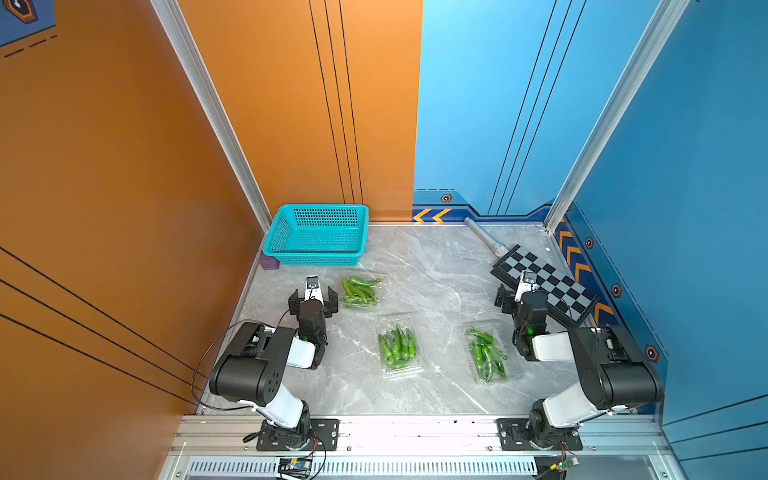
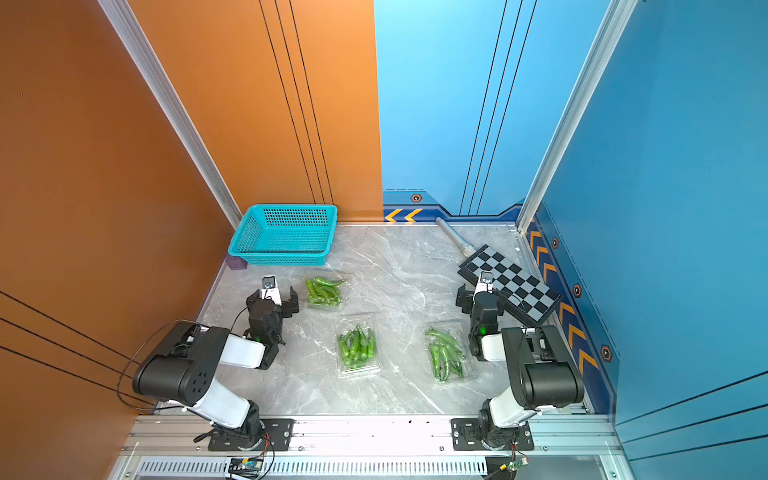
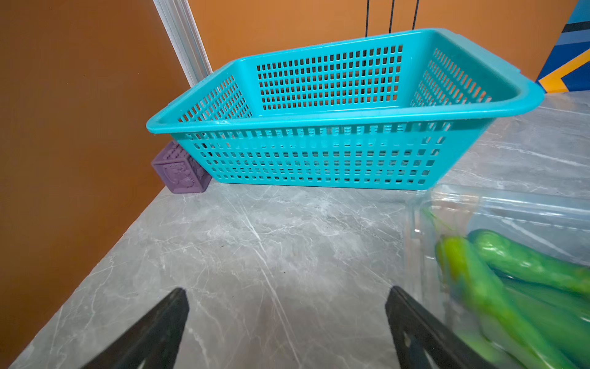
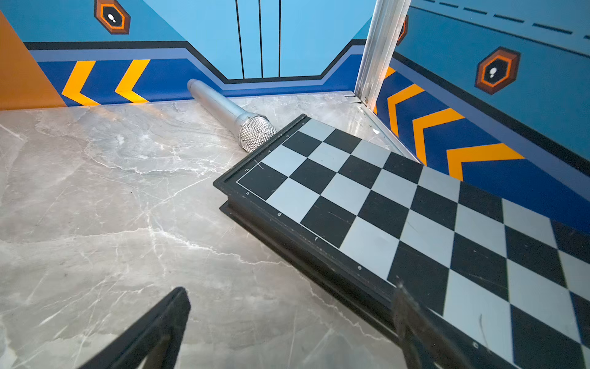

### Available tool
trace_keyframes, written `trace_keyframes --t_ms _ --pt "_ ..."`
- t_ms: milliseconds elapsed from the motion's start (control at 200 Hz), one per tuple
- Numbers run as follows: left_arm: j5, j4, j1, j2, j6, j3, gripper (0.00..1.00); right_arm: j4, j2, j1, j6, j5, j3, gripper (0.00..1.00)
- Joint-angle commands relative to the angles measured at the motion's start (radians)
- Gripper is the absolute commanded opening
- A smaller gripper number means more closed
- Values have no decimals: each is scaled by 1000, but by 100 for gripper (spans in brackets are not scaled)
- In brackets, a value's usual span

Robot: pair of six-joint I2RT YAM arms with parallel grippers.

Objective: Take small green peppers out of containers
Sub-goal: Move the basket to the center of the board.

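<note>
L gripper (image 3: 287, 292) cam: purple block (image 3: 180, 172) clear; top views barely.

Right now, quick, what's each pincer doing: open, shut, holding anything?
Left pincer: open, holding nothing.
Right pincer: open, holding nothing.
</note>
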Motion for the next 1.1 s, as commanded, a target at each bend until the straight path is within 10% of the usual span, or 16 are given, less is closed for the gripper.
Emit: trace_keyframes --t_ms 0,1096 --pt "21 -6 9 4 11 12 99 -22 -9 -1 16 -10 15 100" --pt "27 -27 14 2 10 23 99 -24 -9 -5 17 -17 15 100"
